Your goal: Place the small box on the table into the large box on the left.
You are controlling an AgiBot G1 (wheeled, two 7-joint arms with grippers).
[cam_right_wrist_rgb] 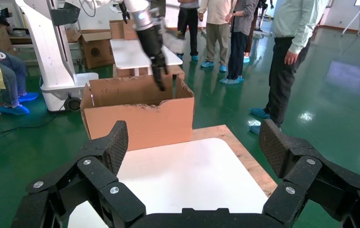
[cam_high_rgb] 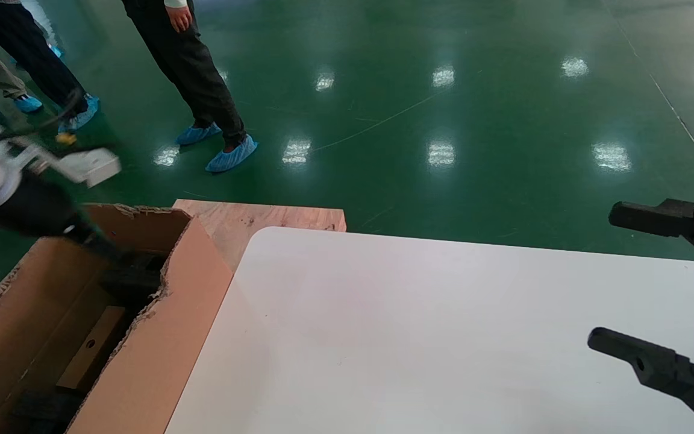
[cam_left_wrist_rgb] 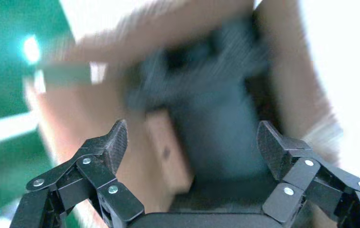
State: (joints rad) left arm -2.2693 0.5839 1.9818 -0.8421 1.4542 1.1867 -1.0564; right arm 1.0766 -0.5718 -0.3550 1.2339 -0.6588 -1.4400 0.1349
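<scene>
Head view: small box [cam_high_rgb: 91,346] lying inside large box [cam_high_rgb: 160,337]; left gripper [cam_left_wrist_rgb: 192,142] above, fingers apart, empty; right gripper [cam_high_rgb: 636,283] parked over table [cam_high_rgb: 443,337], fingers apart; risk: left arm could snag the ragged flap while lifting out.

From my seat the counter [cam_high_rgb: 443,337] offers wide open surface, with only my right claw [cam_high_rgb: 615,280] hanging spread-fingered over its right edge. My left claw [cam_left_wrist_rgb: 192,142], fingers apart, hangs above the open top of the large box [cam_high_rgb: 160,337], whose tall walls and ragged flaps hem any path in from the sides, so the way in is from above. Inside, the small box [cam_high_rgb: 91,348] lies flat against one wall and black foam [cam_high_rgb: 136,274] fills the far end, while a wooden board [cam_high_rgb: 250,220] juts out behind the counter's corner.
</scene>
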